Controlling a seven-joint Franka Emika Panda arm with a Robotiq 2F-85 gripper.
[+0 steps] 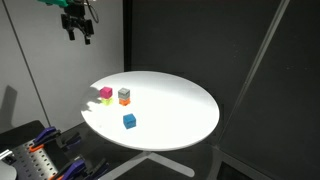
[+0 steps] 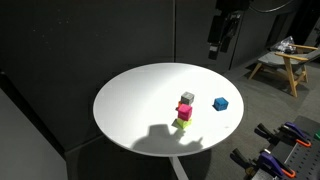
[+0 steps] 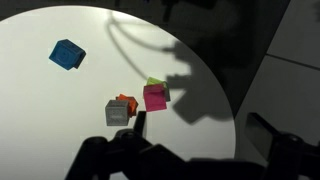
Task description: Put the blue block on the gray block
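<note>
The blue block lies alone on the round white table, and also shows in the other exterior view and the wrist view. The gray block sits on top of an orange block; it shows in the wrist view and the exterior view too. My gripper hangs high above the table's edge, far from both blocks, open and empty. It also shows in an exterior view and as dark fingers low in the wrist view.
A magenta cube sits on a yellow-green block right beside the gray block. A rack of tools stands below the table edge. A wooden armchair stands behind. Dark panels stand around part of the table.
</note>
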